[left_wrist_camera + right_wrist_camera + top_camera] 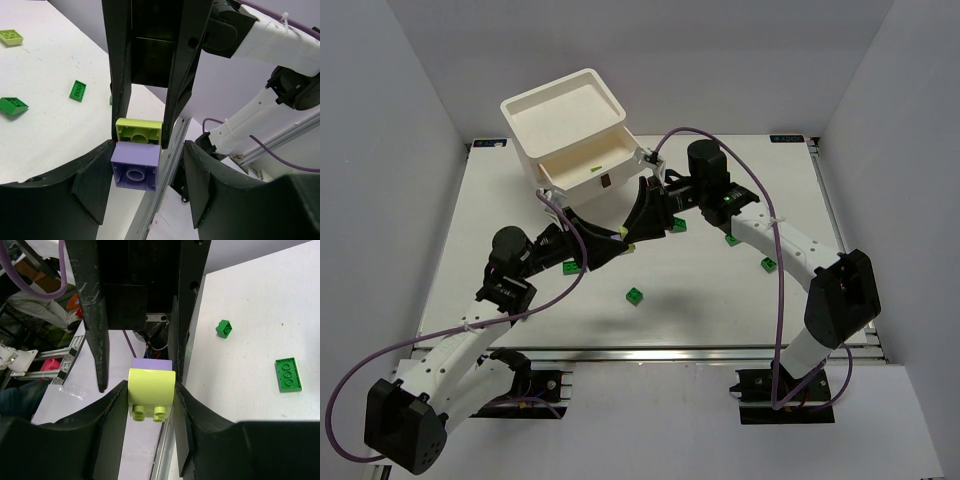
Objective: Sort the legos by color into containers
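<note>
The white table point(720, 310) carries the white stacked drawer unit point(532, 150) at its far edge. One drawer point(582, 188) is pulled out toward the arms, we judge so that a brick can be dropped in from above. A pale yellow-green speck point(592, 168) lies in it, too small for us to name with confidence.

Both arms reach to the middle and meet above the table, because the piece between them is two bricks stuck together.

- **Right gripper:** The right gripper point(150, 390) pinches the yellow-green brick point(151, 387), with both fingers pressed against its sides.
- **Left gripper:** The left gripper point(148, 160) stands spread around the purple brick point(135, 167). One finger lies against the brick, and we see a gap at the other finger.

We read this as one arm bracing the pair so that the other can pull it apart, since the two colours belong in different drawers. The left jaws would need to close first.

Loose green bricks point(635, 295) lie scattered on the table, well apart from the unit.

From above, the fingers cover most of the joined pair. In the wrist views the seam shows only as a line, so we cannot tell how firmly the studs are seated. The lower drawers are hidden beneath the open one, and what they hold we cannot see. The left arm may also cover some bricks.
</note>
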`<state>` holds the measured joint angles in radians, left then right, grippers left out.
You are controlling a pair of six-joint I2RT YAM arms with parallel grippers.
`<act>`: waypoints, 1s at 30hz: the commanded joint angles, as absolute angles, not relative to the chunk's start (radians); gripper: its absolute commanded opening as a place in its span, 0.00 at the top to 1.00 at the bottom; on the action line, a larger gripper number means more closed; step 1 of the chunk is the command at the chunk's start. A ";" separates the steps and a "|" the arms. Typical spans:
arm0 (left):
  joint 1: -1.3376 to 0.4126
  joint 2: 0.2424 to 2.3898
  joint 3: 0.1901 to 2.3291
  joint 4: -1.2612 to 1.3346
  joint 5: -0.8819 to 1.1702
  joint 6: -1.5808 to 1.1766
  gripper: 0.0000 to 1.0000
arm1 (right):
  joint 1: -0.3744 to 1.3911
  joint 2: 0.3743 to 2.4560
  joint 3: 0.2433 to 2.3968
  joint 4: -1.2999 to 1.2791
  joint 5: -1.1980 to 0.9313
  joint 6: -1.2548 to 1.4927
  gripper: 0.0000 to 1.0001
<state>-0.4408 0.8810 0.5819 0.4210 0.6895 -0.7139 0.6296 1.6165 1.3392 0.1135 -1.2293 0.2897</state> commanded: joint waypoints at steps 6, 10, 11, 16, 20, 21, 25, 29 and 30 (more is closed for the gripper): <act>-0.445 0.854 0.626 0.357 0.669 -0.667 0.41 | 0.630 1.585 1.381 0.094 -1.220 0.250 1.00; -0.445 0.854 0.624 0.350 0.670 -0.661 0.42 | 0.627 1.583 1.388 0.092 -1.221 0.253 1.00; -0.445 0.853 0.626 0.348 0.670 -0.660 0.41 | 0.624 1.582 1.390 0.092 -1.221 0.252 1.00; -0.445 0.850 0.635 0.327 0.669 -0.649 0.34 | 0.624 1.580 1.391 0.091 -1.223 0.250 1.00; -0.445 0.842 0.638 0.301 0.666 -0.634 0.30 | 0.624 1.577 1.391 0.092 -1.226 0.249 1.00; -0.445 0.839 0.638 0.296 0.663 -0.630 0.30 | 0.624 1.575 1.393 0.092 -1.226 0.247 1.00; -0.445 0.831 0.635 0.291 0.658 -0.626 0.30 | 0.623 1.575 1.393 0.092 -1.229 0.249 1.00; -0.445 0.827 0.637 0.278 0.655 -0.621 0.31 | 0.621 1.571 1.396 0.091 -1.229 0.245 1.00; -0.445 0.828 0.637 0.276 0.655 -0.617 0.31 | 0.621 1.569 1.396 0.091 -1.230 0.247 1.00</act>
<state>-0.4408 0.8478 0.6029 0.2905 0.6666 -0.6376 0.6277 1.6165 1.3487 0.0765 -1.2221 0.2577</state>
